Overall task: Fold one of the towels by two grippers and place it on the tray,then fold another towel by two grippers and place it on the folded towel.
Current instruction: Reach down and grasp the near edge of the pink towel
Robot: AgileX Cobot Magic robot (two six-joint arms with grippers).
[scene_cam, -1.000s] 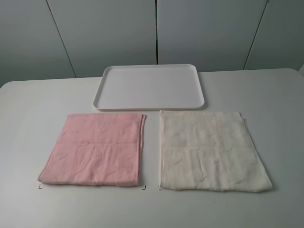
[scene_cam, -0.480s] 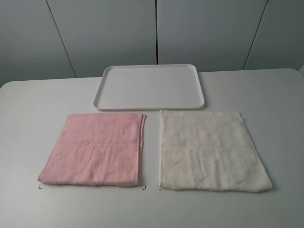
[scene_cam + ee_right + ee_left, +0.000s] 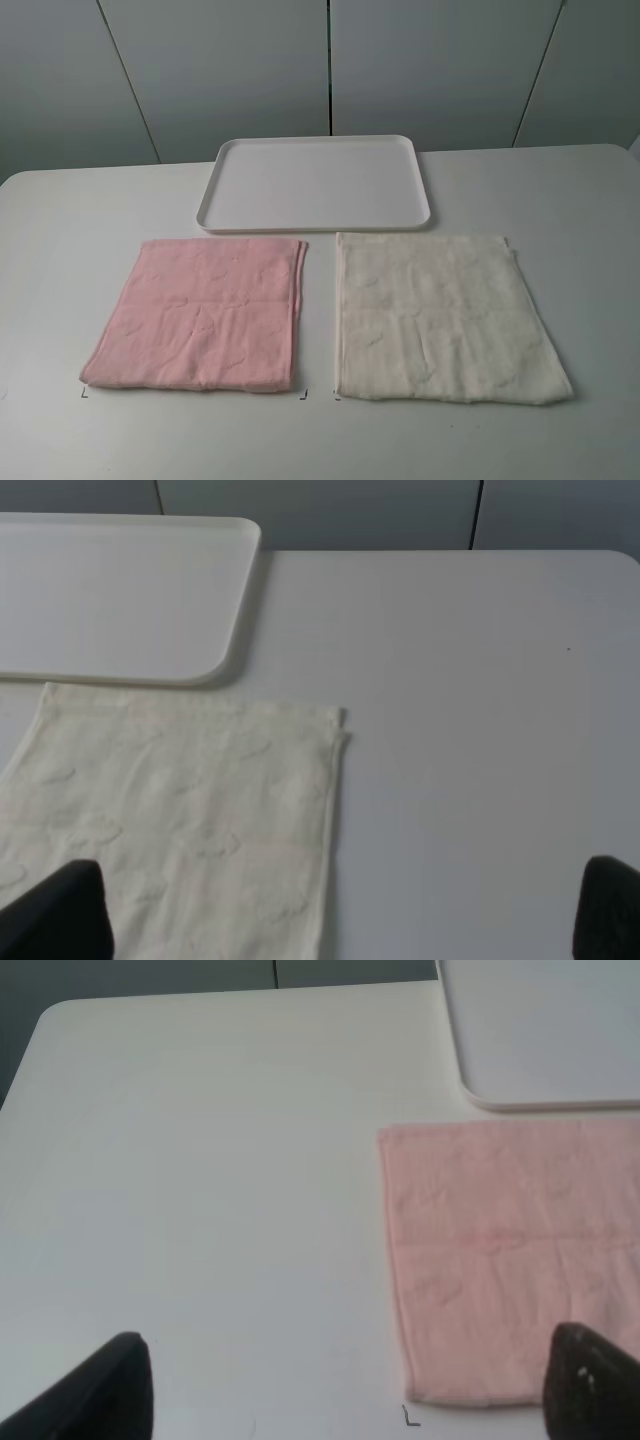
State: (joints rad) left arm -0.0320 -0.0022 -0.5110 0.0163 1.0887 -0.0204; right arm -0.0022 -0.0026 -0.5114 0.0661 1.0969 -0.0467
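A pink towel (image 3: 205,312) lies flat on the white table at the left; it also shows in the left wrist view (image 3: 510,1260). A cream towel (image 3: 440,315) lies flat beside it at the right and shows in the right wrist view (image 3: 170,830). A white tray (image 3: 315,182) stands empty behind them. Neither gripper shows in the exterior view. In the left wrist view the left gripper (image 3: 345,1385) is wide open above bare table left of the pink towel. In the right wrist view the right gripper (image 3: 340,910) is wide open over the cream towel's right edge.
The table (image 3: 60,250) is white with rounded corners. Small black corner marks (image 3: 305,394) sit by the towels' front edges. Grey cabinet panels stand behind the table.
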